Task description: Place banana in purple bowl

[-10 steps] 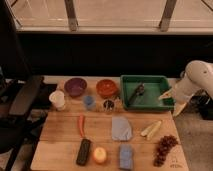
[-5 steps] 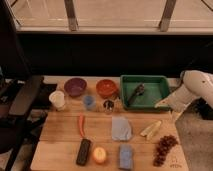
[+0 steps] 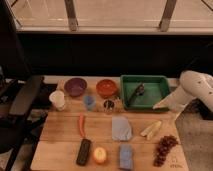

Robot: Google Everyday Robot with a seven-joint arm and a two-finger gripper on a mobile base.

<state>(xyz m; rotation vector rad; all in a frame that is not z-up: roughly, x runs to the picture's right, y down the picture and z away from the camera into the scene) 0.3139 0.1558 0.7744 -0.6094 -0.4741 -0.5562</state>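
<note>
The banana [image 3: 151, 129] is pale yellow-cream and lies on the wooden table right of centre, between a blue-grey cloth and a bunch of grapes. The dark purple bowl [image 3: 75, 86] stands at the back left, beside the orange-red bowl [image 3: 106, 88]. My white arm comes in from the right. Its gripper [image 3: 159, 106] hangs just off the green tray's front right corner, above and behind the banana and not touching it. The gripper is far to the right of the purple bowl.
A green tray [image 3: 159, 80] at the back right holds a dark utensil [image 3: 137, 92]. Also on the table: white cup [image 3: 57, 99], blue cup [image 3: 89, 102], dark can [image 3: 109, 105], red-orange chili [image 3: 81, 125], cloth [image 3: 121, 128], black remote [image 3: 83, 151], orange fruit [image 3: 100, 155], blue sponge [image 3: 126, 156], grapes [image 3: 164, 147].
My arm has dropped from the tray's right edge toward the table front, bringing the gripper lower and nearer the banana. The objects on the table have not moved.
</note>
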